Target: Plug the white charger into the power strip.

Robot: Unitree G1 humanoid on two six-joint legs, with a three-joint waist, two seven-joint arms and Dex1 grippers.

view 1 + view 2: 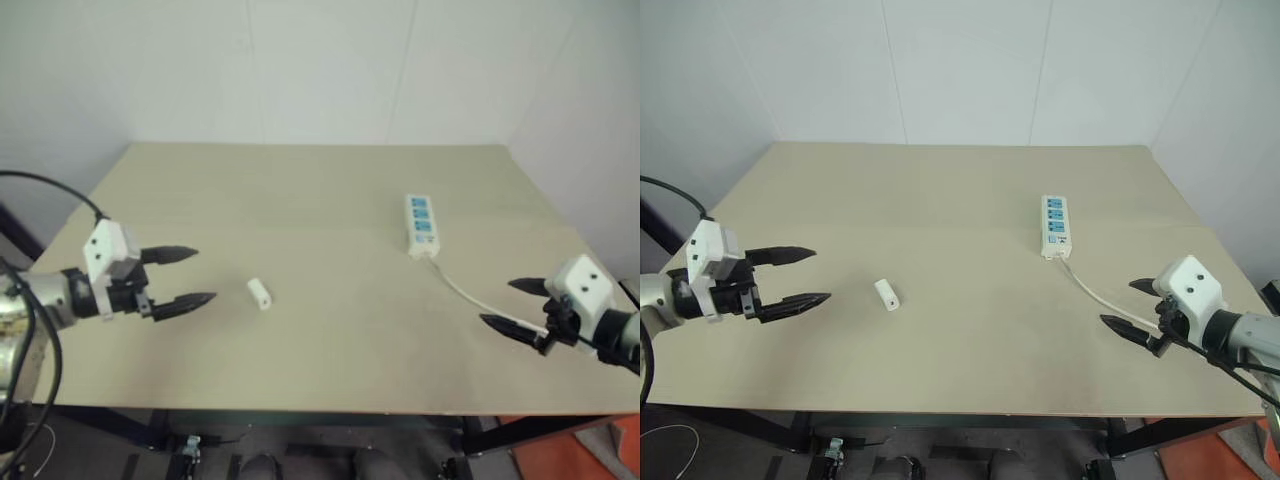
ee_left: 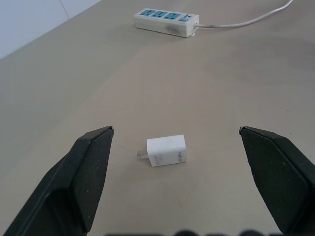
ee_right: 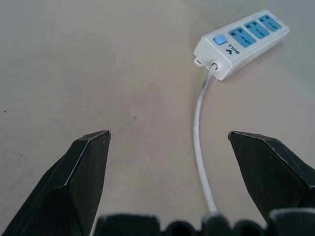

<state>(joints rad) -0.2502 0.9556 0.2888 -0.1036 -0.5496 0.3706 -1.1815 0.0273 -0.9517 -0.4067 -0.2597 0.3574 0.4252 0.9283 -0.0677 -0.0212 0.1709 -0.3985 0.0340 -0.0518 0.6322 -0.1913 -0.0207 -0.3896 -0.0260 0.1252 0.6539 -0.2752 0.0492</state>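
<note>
On beige table [image 1: 330,180] by white walls [image 1: 330,70]: white charger [image 1: 260,293], power strip [image 1: 422,224], both jaws wide.

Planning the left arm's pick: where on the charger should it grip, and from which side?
Grip the white charger across its two long flat sides, mid-body, clear of the prongs. It lies flat on the table, prongs sticking out one end. The open left gripper already faces it, so probably come straight in from the robot's left.

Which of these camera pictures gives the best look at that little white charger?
The left wrist view: the white charger lies close between the open fingers, its metal prongs visible. Both eye views show it as a small white block on the table, apart from the power strip.
</note>
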